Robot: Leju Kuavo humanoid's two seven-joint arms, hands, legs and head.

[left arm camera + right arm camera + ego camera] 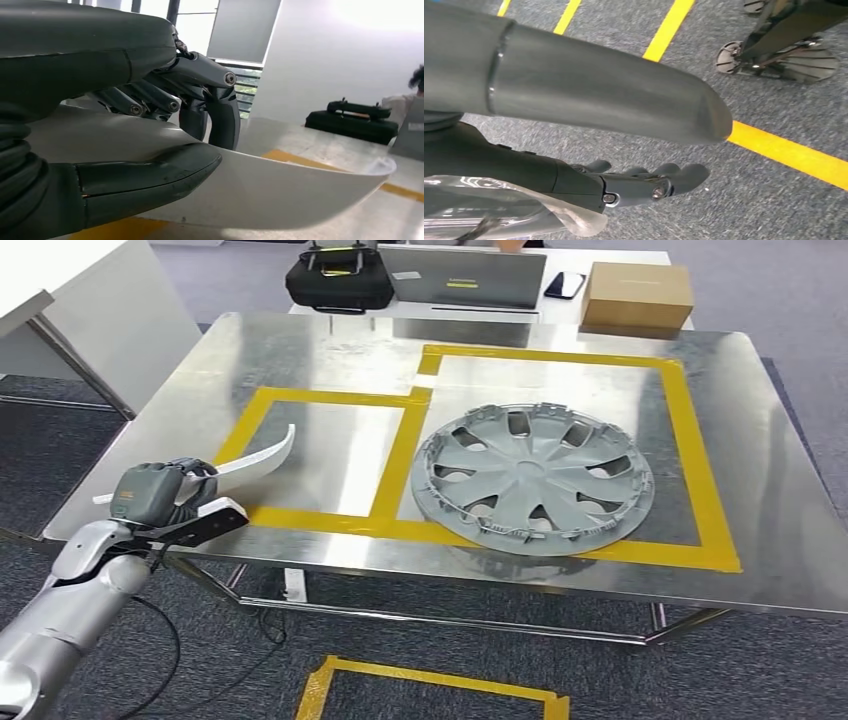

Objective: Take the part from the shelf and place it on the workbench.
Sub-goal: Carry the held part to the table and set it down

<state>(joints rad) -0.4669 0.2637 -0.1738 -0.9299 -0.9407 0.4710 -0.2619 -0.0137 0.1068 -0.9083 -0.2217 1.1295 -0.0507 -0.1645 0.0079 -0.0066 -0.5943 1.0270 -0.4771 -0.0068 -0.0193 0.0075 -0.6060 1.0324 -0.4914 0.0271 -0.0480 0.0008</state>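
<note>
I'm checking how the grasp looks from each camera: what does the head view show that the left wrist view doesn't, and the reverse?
Head view alone: the grey wheel cover lying in the larger yellow-taped square, the laptop and the cardboard box behind the metal workbench.

Left wrist view alone: the dark fingers curled over the part, thumb beneath it.

Both: the left hand holding the curved white part, the yellow tape, the black bag.

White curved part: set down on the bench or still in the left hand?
Still held: left hand grips the white curved part, thumb and fingers around it. Contact with the bench: cannot tell.
</note>
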